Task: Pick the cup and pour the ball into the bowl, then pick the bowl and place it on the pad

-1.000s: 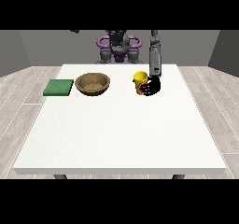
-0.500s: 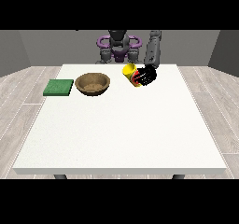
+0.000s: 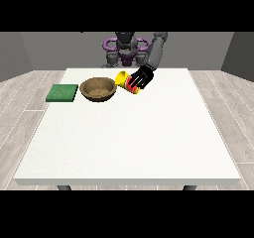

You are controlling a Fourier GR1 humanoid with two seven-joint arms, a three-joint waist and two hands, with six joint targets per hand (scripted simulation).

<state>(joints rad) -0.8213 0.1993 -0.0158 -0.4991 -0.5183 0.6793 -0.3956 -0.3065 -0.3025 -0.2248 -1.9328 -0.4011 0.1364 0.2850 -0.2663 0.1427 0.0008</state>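
One yellow cup [image 3: 124,78] with a red band, tilted toward one brown bowl [image 3: 98,89], robot hand [image 3: 141,78] at the view's right clamped around it; one green pad [image 3: 62,92]

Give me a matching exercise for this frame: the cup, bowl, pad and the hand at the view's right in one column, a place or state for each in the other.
Things:
1. cup
2. bowl
3. pad
4. hand at the view's right

Places or states:
A. green, lying flat near the table's left edge
B. curled round a yellow thing
C. tilted, mouth towards the bowl
D. brown, standing between the pad and the cup

Pairs: 1-C, 2-D, 3-A, 4-B
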